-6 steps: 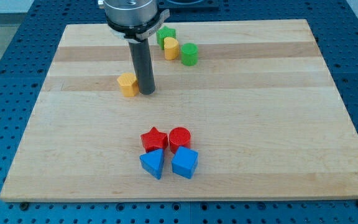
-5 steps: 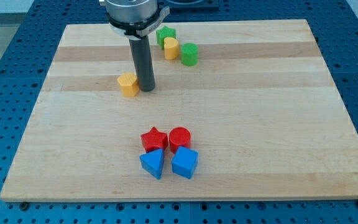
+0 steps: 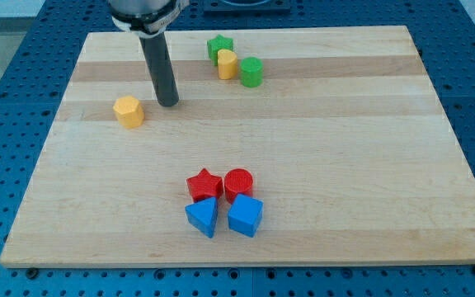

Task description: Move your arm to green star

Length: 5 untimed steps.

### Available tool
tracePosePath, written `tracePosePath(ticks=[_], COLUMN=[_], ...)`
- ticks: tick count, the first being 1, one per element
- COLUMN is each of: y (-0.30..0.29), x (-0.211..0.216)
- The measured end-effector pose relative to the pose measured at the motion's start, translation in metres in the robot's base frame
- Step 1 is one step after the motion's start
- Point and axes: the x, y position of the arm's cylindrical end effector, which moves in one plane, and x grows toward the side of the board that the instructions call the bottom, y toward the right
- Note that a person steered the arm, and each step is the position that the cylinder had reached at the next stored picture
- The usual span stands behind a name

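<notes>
My tip (image 3: 168,104) is down on the wooden board (image 3: 345,124), upper-left part of the view. It is a bare rod end with nothing to spread or pinch, and it touches no block.

Green star (image 3: 219,45) lies near the view's top edge, up and to the view's right of my tip, well apart from it. Bare board runs between the two.

Just below the star, touching or nearly touching it, is a yellow block (image 3: 227,63) with a rounded top. Close to that block's right sits a green cylinder (image 3: 251,72).

A yellow hexagonal block (image 3: 128,110) sits near my tip, to its left and slightly lower, with a clear gap between.

Lower centre of the board holds a tight cluster: red star (image 3: 204,184), red cylinder (image 3: 238,183), blue triangular block (image 3: 203,217), blue cube (image 3: 245,216).
</notes>
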Motion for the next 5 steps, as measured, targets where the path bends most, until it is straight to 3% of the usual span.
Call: tracePosePath(ticks=[3,5], y=[0.001,0.046], x=[-0.098,-0.125])
